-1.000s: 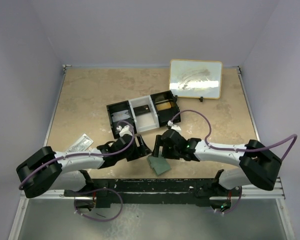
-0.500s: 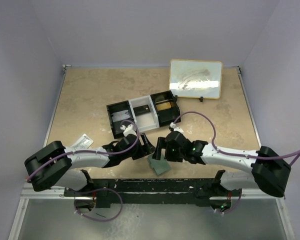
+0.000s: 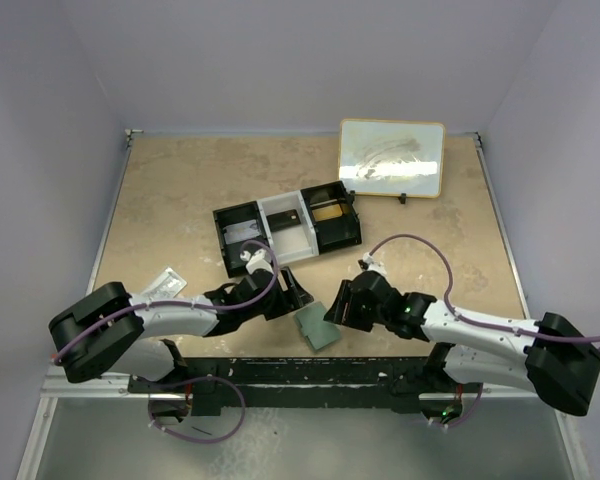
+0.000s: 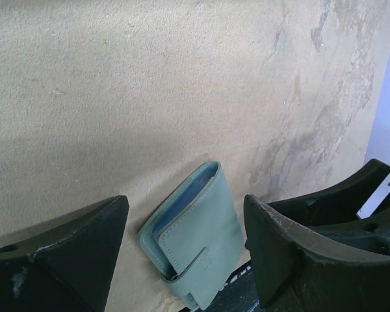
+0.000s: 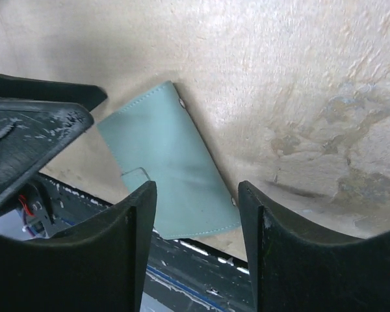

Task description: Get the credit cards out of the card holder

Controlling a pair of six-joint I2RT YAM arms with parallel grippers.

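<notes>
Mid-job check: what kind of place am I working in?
Probably a lab robot cell, not a home: plain walls box in the table, a metal rail edges it, and the card holder and compartment tray look like staged props.

We note card holder (image 4: 194,240) dull grey-green outside, light blue lining at edge. Under it, table (image 3: 180,190) mottled beige, darker blotches. Beyond card holder, tray (image 3: 288,232) black with white middle. Farther beyond, board (image 3: 391,157) white, tan frame. Right of card holder, we see cables (image 3: 412,237) purple.
</notes>
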